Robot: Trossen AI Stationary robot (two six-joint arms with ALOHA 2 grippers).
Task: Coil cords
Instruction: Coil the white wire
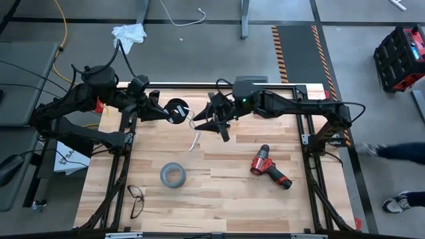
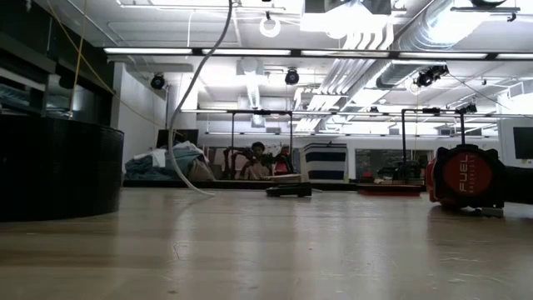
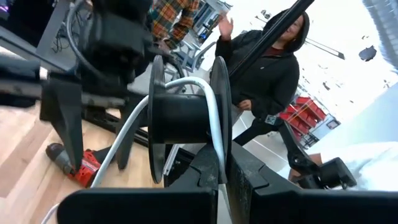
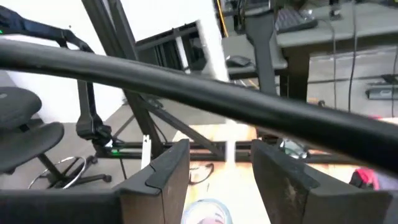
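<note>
Left fingers (image 3: pixel 217 186) pinching spool (image 3: pixel 186 115) rim; right fingers (image 4: pixel 214 171) spread beside cord (image 1: pixel 193 136).

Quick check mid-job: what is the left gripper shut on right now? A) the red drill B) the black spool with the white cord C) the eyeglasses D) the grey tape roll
B: the left gripper is clamped on the black spool, with the white cord wrapped on it.

Grey concrete floor (image 1: pixel 199 40) around the wooden table (image 1: pixel 219 199), yellow-black hazard strip (image 1: pixel 279 50) at 1 o'clock, red tool case (image 1: pixel 400 58) at 2 o'clock, white rag (image 1: pixel 128 33) at 11 o'clock, fluorescent ceiling lights (image 2: pixel 200 52), exposed ducts (image 2: pixel 408 33), office chair (image 4: pixel 28 137)
</note>
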